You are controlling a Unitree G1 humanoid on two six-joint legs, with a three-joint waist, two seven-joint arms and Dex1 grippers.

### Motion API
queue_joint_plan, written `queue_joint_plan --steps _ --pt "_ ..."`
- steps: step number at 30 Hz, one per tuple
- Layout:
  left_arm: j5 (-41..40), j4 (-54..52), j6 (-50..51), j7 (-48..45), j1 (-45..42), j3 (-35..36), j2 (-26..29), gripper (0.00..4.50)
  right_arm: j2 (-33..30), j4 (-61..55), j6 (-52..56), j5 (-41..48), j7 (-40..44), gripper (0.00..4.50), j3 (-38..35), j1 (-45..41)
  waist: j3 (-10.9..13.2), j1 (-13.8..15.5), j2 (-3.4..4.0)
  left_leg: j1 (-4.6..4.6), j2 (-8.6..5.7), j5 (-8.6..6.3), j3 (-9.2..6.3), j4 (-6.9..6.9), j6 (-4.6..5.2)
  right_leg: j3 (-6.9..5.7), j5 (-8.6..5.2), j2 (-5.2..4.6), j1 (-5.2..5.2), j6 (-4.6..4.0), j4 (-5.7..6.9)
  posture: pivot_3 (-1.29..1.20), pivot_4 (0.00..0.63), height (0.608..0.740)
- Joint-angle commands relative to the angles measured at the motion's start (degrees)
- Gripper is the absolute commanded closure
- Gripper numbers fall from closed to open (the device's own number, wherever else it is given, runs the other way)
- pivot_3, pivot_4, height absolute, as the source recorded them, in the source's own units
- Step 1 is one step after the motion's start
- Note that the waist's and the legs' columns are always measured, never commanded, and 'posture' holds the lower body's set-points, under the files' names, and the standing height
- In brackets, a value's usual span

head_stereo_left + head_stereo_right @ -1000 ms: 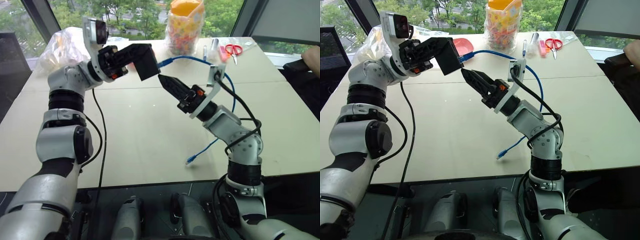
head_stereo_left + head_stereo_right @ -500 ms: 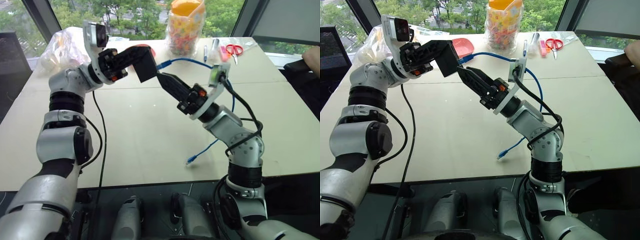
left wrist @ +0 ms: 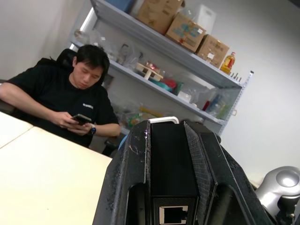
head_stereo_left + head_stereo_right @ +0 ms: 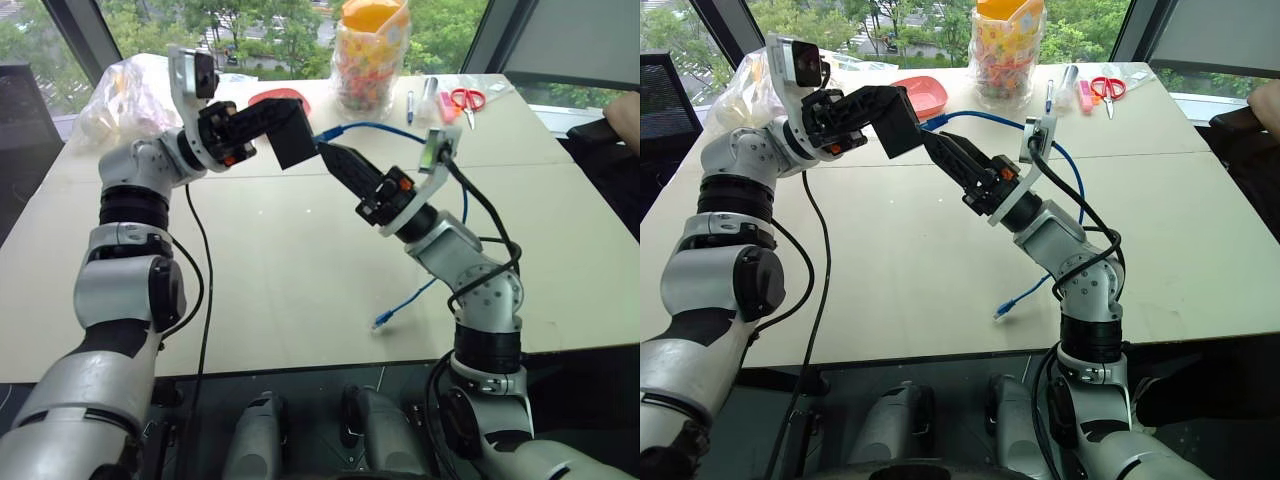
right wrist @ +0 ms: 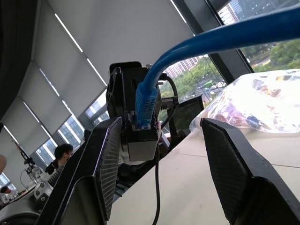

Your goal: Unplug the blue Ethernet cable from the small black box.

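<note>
My left gripper [image 4: 282, 125] is shut on the small black box [image 4: 292, 130] and holds it raised over the table. The left wrist view shows the box [image 3: 171, 164] clamped between the fingers, with an empty port [image 3: 173, 214] facing the camera. The blue Ethernet cable [image 4: 372, 124] is plugged into the box's right side. It arcs behind my right arm and runs down to a loose clear plug [image 4: 383, 320] on the table. My right gripper [image 4: 330, 158] is open and points up at the plugged end. Its fingers [image 5: 105, 173] stand either side of the blue plug [image 5: 143, 105], short of it.
At the back of the table stand a jar of coloured sweets [image 4: 370, 50], red scissors [image 4: 462, 98], pens [image 4: 410, 100], a red dish [image 4: 925, 95] and a clear plastic bag [image 4: 120, 95]. A black cord [image 4: 205, 300] hangs from my left arm. A person [image 3: 70, 103] sits nearby.
</note>
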Motion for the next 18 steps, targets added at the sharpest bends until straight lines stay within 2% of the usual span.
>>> queue_joint_plan --steps 1,9,11,14,17,18 --pt "-1.3 -2.6 0.3 -0.2 0.0 0.3 0.0 3.96 0.4 -0.9 -1.1 0.7 0.1 1.74 0.0 -1.6 0.0 0.0 0.0 0.0 0.0 0.0 0.0 0.0 0.0 0.0 0.0 0.0 0.0 0.0 0.0 0.0 0.15 0.74" --pt "-1.8 -3.8 0.8 0.5 0.5 0.2 -0.5 3.96 0.8 -0.9 -1.1 0.8 0.1 1.74 0.2 -1.8 0.0 0.0 0.0 0.0 0.0 0.0 -0.01 0.0 0.0 0.0 -0.03 0.0 0.0 -0.05 -0.01 0.0 0.15 0.74" --pt "-2.0 -3.8 0.9 0.7 0.5 0.2 -0.6 3.96 0.8 -0.9 -1.0 0.7 0.2 2.12 0.5 -1.7 0.0 0.0 0.0 0.0 0.0 0.0 -0.01 0.0 0.0 0.0 -0.05 0.0 0.0 -0.08 -0.01 0.0 0.15 0.74" --pt "-2.3 -3.8 0.8 1.2 0.4 0.4 -0.6 3.96 0.8 -0.7 -0.8 0.3 0.3 3.15 0.9 -1.6 0.0 0.0 0.0 -0.01 0.0 0.0 -0.01 0.0 0.0 0.0 -0.06 0.0 0.0 -0.08 -0.01 0.0 0.15 0.74" --pt "-2.5 -3.7 0.7 1.6 0.4 0.5 -0.6 3.96 1.0 -0.4 -0.8 0.5 0.3 4.47 1.0 -1.7 0.0 0.0 0.0 -0.01 0.01 0.0 -0.01 -0.01 0.0 0.0 -0.08 0.0 -0.01 -0.12 -0.02 0.0 0.15 0.74" --pt "-2.5 -3.7 0.7 1.7 0.3 0.5 -0.6 3.96 1.1 -0.3 -0.8 0.6 0.3 4.47 1.0 -1.7 0.0 0.0 0.0 -0.02 0.01 0.0 -0.01 -0.01 0.0 -0.01 -0.08 0.0 -0.01 -0.12 -0.02 0.0 0.15 0.74"
